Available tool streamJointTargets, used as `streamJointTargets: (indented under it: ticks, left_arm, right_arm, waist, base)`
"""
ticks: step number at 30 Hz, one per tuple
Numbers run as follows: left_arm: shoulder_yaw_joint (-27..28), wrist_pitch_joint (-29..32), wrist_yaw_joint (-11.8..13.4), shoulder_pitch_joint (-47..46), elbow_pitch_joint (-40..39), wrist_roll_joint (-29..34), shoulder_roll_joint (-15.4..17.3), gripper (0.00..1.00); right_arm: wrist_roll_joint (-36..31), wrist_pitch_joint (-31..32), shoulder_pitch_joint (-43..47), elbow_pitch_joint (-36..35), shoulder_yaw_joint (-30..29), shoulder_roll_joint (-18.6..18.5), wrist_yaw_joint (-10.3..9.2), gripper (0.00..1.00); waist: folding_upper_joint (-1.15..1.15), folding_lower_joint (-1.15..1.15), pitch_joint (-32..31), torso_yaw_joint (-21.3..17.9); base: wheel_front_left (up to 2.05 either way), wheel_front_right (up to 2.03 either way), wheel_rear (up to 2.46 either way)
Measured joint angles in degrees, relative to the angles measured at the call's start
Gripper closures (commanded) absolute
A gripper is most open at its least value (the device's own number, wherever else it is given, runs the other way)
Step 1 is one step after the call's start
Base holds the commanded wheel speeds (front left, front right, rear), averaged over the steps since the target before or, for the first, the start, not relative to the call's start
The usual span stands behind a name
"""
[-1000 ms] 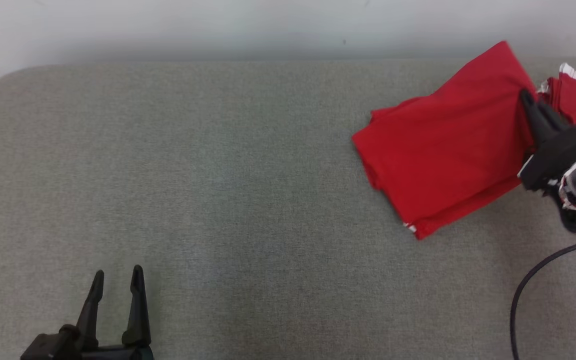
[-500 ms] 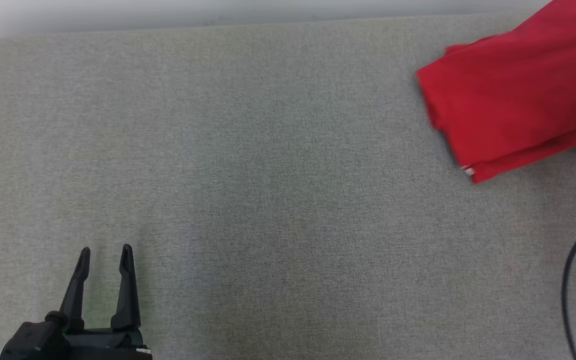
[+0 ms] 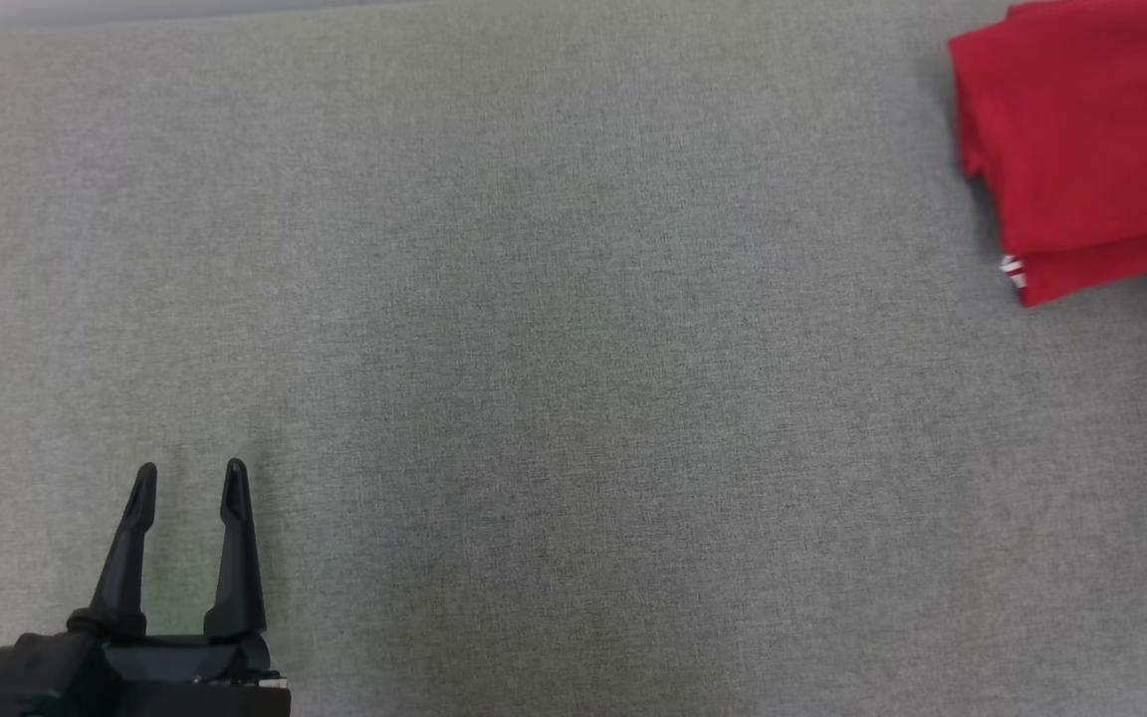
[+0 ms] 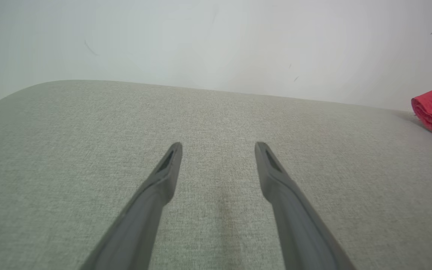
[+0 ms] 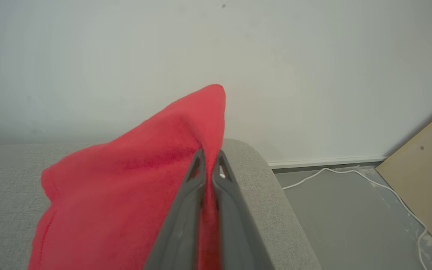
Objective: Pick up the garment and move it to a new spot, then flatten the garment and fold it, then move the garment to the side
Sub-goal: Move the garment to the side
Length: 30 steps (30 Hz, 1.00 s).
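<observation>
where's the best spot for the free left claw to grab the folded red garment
Probably the folded corner of the red garment nearest the open grey cushion, where stacked layer edges and white trim show. Bring the left claw in low from the garment's left side, across the cushion; the right claw is shut on another, lifted edge.

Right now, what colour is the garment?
Red garment, with a small white trim; clearest in the right wrist view.
</observation>
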Motion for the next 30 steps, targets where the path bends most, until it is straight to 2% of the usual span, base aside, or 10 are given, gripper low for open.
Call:
streamJointTargets:
  ticks: [5,14,15,16,17,18,24,30]
  left_arm:
    - [0.1,0.0,0.0,0.0,-1.4,0.2,0.4,0.00]
    - [0.1,0.0,0.3,-0.1,-2.1,0.2,0.7,0.00]
    - [0.1,0.0,0.3,-0.1,-2.1,0.2,0.7,0.00]
    - [0.1,0.0,0.3,-0.1,-2.1,0.2,0.7,0.00]
    - [0.1,0.0,0.3,-0.1,-2.1,0.2,0.7,0.00]
    - [0.1,0.0,0.3,-0.1,-2.1,0.2,0.7,0.00]
    - [0.1,0.0,0.6,-0.1,-1.7,0.1,0.7,0.00]
    - [0.2,0.0,0.8,-0.1,-0.6,-0.6,0.4,0.00]
  right_arm:
    - [-0.9,-0.5,-1.9,2.8,0.1,-1.8,0.00,1.00]
    - [-2.0,-1.2,-3.8,6.5,1.1,-1.1,0.00,1.00]
    - [-2.0,-1.2,-3.8,7.2,1.2,-0.9,0.00,0.72]
    - [-2.5,-0.9,-3.9,7.8,1.5,-0.6,0.00,0.19]
    - [-3.0,-0.7,-3.9,8.5,2.0,-0.5,0.00,0.19]
    - [-3.4,-0.7,-4.0,9.1,2.1,-0.5,0.00,0.00]
    - [-5.3,-1.8,-5.4,11.6,3.1,0.1,0.00,0.00]
    - [-3.8,-5.7,-5.8,10.0,1.6,3.0,0.00,0.00]
  waist:
    - [0.00,0.00,1.3,-0.1]
    - [0.00,0.00,3.2,0.1]
    - [0.00,0.00,3.2,0.1]
    - [0.00,0.00,3.2,0.2]
    - [0.00,0.00,3.2,0.2]
    - [0.00,0.00,3.2,0.3]
    - [0.00,0.00,2.6,0.3]
    - [0.00,0.00,0.8,0.1]
  base:
    - [0.00,0.00,0.00]
    - [0.00,0.00,0.00]
    - [0.00,0.00,0.00]
    - [0.00,0.00,0.00]
    - [0.00,0.00,0.00]
    - [0.00,0.00,0.00]
    - [0.00,0.00,0.00]
    - [0.00,0.00,0.00]
